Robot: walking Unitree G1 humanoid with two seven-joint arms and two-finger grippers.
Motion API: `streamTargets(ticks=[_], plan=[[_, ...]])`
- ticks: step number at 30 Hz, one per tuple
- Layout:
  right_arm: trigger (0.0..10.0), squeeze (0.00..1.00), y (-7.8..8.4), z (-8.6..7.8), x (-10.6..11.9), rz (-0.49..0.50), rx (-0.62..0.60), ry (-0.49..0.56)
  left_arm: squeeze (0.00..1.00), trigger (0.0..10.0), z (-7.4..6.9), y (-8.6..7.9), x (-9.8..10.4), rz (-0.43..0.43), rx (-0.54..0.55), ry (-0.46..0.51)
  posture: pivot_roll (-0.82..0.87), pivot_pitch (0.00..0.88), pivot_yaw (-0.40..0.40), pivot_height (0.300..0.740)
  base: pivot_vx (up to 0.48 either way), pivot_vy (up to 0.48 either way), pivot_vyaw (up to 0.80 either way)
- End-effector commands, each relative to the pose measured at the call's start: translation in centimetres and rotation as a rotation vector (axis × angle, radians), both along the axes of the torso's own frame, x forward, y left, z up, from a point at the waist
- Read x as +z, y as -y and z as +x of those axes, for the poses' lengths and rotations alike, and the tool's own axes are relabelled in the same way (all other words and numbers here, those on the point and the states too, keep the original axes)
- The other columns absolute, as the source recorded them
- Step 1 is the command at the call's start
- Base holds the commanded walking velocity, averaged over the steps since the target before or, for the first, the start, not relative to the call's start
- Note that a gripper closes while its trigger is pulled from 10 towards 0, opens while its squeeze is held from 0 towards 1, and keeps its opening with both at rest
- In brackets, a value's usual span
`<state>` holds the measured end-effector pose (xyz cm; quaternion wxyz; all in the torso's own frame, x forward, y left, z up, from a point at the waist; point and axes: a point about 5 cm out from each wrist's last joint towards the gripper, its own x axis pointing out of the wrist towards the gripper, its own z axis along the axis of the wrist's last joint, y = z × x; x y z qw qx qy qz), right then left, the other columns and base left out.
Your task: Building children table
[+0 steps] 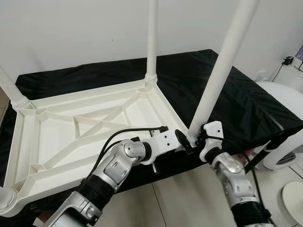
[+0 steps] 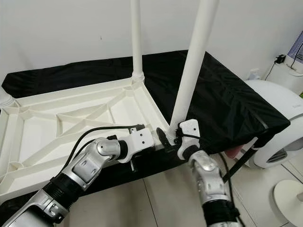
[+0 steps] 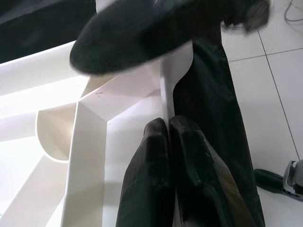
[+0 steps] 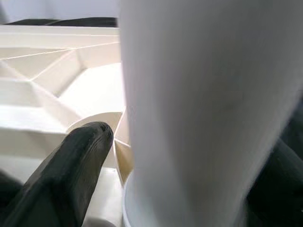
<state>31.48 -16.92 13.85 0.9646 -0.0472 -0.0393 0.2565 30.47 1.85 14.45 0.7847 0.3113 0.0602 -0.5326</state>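
We've got the R gripper (image 1: 193, 140) open round the near leg (image 1: 218, 71) at its base; L gripper (image 1: 182, 140) fingers pressed together, pinching the upturned tabletop (image 1: 71, 137) rim.

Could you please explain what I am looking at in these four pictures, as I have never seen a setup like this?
This is a humanoid robot with two silver arms, each ending in two black fingers. The two wide pictures come from cameras in its head, looking down; the two close-ups come from cameras on its wrists. A white plastic tabletop lies upside down on a black-covered surface, with white legs standing up from its corners. The right gripper is open around the near leg at its base, by the corner socket. The left gripper sits at the tabletop's rim beside that same corner, its fingers pressed together.
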Motion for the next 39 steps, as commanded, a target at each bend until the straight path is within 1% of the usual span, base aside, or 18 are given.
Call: streamTargets(ticks=[1,6,8,11,13,15,18,19,20,21,22,24,25,38,39], plan=[[10.0,0.00,-0.2,0.0,-0.2,-0.005,0.042,-0.002,0.00,10.0,-0.4,0.1,-1.0,0.034,-0.020,-0.036,-0.09,0.049,0.029,0.740,0.000,0.000,0.00],[10.0,0.00,1.2,0.3,0.9,-0.049,0.158,0.010,0.00,10.0,-0.4,0.1,-0.9,0.034,-0.021,-0.035,-0.09,0.055,0.033,0.740,0.000,0.000,0.00],[10.0,0.00,1.5,0.4,1.1,-0.065,0.183,0.007,0.00,10.0,-0.3,0.1,-0.9,0.034,-0.021,-0.035,-0.09,0.055,0.033,0.740,0.000,0.000,0.00],[10.0,0.00,2.0,0.6,1.6,-0.119,0.235,0.020,0.00,10.0,-0.3,0.1,-0.8,0.034,-0.022,-0.035,-0.09,0.055,0.035,0.740,0.000,0.000,0.00],[10.0,0.00,2.0,0.6,1.6,-0.119,0.235,0.020,0.00,10.0,-0.3,0.1,-0.8,0.034,-0.022,-0.035,-0.09,0.055,0.035,0.740,0.000,0.000,0.00],[10.0,0.00,2.4,0.9,1.9,-0.146,0.252,0.027,0.00,10.0,-0.3,0.1,-0.8,0.035,-0.022,-0.035,-0.09,0.054,0.036,0.740,0.000,0.000,0.00],[10.0,0.00,2.5,1.0,2.0,-0.157,0.262,0.029,0.00,10.0,-0.3,0.1,-0.8,0.035,-0.021,-0.035,-0.09,0.054,0.036,0.740,0.000,0.000,0.00],[9.5,0.00,2.5,1.1,2.1,-0.167,0.281,0.025,0.00,10.0,-0.3,0.0,-0.8,0.035,-0.021,-0.034,-0.09,0.054,0.035,0.740,0.000,0.000,0.00],[9.5,0.00,2.5,1.1,2.1,-0.167,0.281,0.025,0.00,10.0,-0.3,0.0,-0.8,0.035,-0.021,-0.034,-0.09,0.054,0.035,0.740,0.000,0.000,0.00],[7.8,0.00,2.5,1.1,2.0,-0.174,0.294,0.021,0.00,10.0,-0.3,0.0,-0.8,0.035,-0.021,-0.034,-0.08,0.053,0.035,0.740,0.000,0.000,0.00],[4.0,0.00,2.4,1.1,1.9,-0.180,0.304,0.018,0.00,10.0,-0.3,0.0,-0.8,0.035,-0.021,-0.033,-0.08,0.053,0.036,0.740,0.000,0.000,0.00],[4.0,0.00,2.4,1.0,1.8,-0.184,0.310,0.016,0.00,10.0,-0.3,0.0,-0.8,0.035,-0.020,-0.033,-0.08,0.053,0.036,0.740,0.000,0.000,0.00],[0.0,0.00,2.4,1.0,1.7,-0.185,0.317,0.014,0.00,10.0,-0.2,0.0,-0.8,0.037,-0.021,-0.032,-0.08,0.052,0.040,0.740,0.000,0.000,0.00],[0.0,0.00,2.3,1.0,1.2,-0.180,0.327,0.012,0.00,10.0,-0.2,-0.1,-0.7,0.042,-0.026,-0.029,-0.08,0.054,0.045,0.740,0.000,0.000,0.00],[10.0,0.00,2.3,1.0,1.2,-0.181,0.317,0.014,0.00,10.0,-0.2,-0.1,-0.7,0.041,-0.026,-0.030,-0.08,0.057,0.042,0.740,0.000,0.000,0.00]])
